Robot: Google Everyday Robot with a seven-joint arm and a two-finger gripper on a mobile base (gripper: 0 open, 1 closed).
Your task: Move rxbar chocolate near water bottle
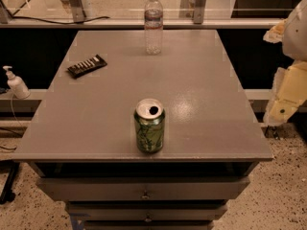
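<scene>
The rxbar chocolate (87,66) is lying near the left edge of the table (206,80), well apart from the water bottle (153,24) at the back (1 green can (149,125) in front). The gripper (285,102) is hanging beyond the right edge; it is open.

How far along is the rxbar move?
Nothing looks done: the rxbar chocolate lies near the left edge of the table, well apart from the water bottle at the far edge. Nothing is in hand; the gripper hangs beyond the right edge. Left: grasp the bar and set it beside the bottle.
</scene>
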